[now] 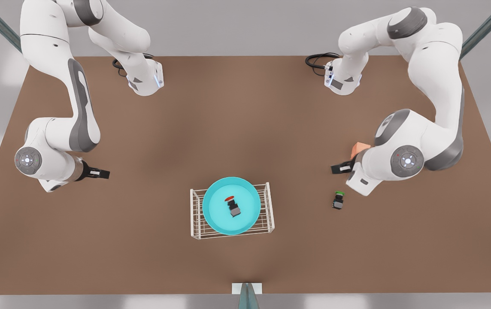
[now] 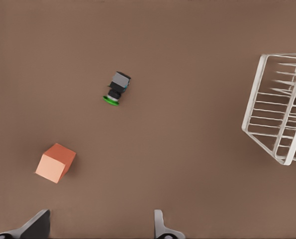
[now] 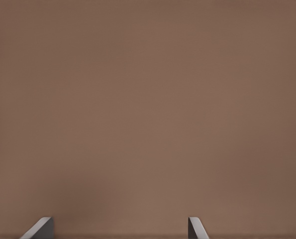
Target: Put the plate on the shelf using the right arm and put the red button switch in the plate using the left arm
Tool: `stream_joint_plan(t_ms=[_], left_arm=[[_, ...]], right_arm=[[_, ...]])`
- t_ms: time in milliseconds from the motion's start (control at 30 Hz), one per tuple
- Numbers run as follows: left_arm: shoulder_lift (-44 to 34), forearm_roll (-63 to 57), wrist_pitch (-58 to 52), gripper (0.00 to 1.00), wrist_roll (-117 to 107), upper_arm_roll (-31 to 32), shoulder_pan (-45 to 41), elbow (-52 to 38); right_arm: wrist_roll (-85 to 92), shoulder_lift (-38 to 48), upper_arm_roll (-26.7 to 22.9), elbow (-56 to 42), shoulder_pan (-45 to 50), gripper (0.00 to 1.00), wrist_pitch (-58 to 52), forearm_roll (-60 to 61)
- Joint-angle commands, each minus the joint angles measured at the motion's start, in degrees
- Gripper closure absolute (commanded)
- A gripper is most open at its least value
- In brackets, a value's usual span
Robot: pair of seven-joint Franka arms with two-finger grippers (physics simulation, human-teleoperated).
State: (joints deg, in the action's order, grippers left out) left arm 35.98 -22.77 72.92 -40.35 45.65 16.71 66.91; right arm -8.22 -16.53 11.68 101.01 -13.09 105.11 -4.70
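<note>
- Front view, widest thing first: a flat brown table (image 1: 245, 120) with broad bare room around the middle.
- Two white jointed arms reach in from the far edge. The left arm's black two-finger gripper (image 2: 100, 225) is on the front view's right, empty, its fingers spread wide above the table. The right arm's black two-finger gripper (image 3: 120, 226) is on the front view's left, also spread and empty, over bare table. Both sit well apart from the rack, seemingly waiting.
- A low white wire shelf (image 1: 267, 214) stands centre front.
- A round turquoise plate (image 1: 215, 206) rests on the shelf's gridded top, nearly covering it, with little margin at the edges.
- A small orange cube (image 2: 55, 163) sits by the left gripper.
- A tiny black-and-grey switch with a red cap (image 1: 232, 205) lies tipped over near the plate's middle, so both placements look done.
- A similar green-capped switch (image 2: 117, 88) lies on the table, between the cube and the shelf.
</note>
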Motion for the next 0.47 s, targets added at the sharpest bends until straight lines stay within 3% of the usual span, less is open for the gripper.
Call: stream_joint_plan(t_ms=[0,33,67,100,200,433], left_arm=[[-10.97,22.05,0.77,0.0,43.14,-42.17,-18.67,7.3],[-23.55,27.34,17.66,0.0,46.5,-48.29,-20.93,24.99],[-26.21,27.25,20.42,0.0,45.02,-48.29,-21.1,27.92],[-26.22,27.43,18.84,0.0,44.57,-50.49,-19.52,27.84],[-26.13,23.12,20.95,0.0,39.92,-48.91,-23.74,25.82],[-23.85,23.65,24.37,0.0,37.01,-46.53,-23.74,24.5]], right_arm=[[0.04,0.01,0.01,-0.03,-0.01,0.0,-0.16,0.04],[0.04,0.01,-0.08,-0.03,-0.01,0.0,-0.16,0.04],[0.04,-0.08,0.01,-0.03,-0.01,0.0,-0.25,0.13],[0.04,-0.08,-0.08,-0.03,-0.01,0.0,-0.25,0.04],[0.04,-0.08,-0.08,-0.03,-0.01,0.0,-0.25,0.04],[0.04,-0.08,-0.08,-0.03,-0.01,0.0,-2.01,0.04]])
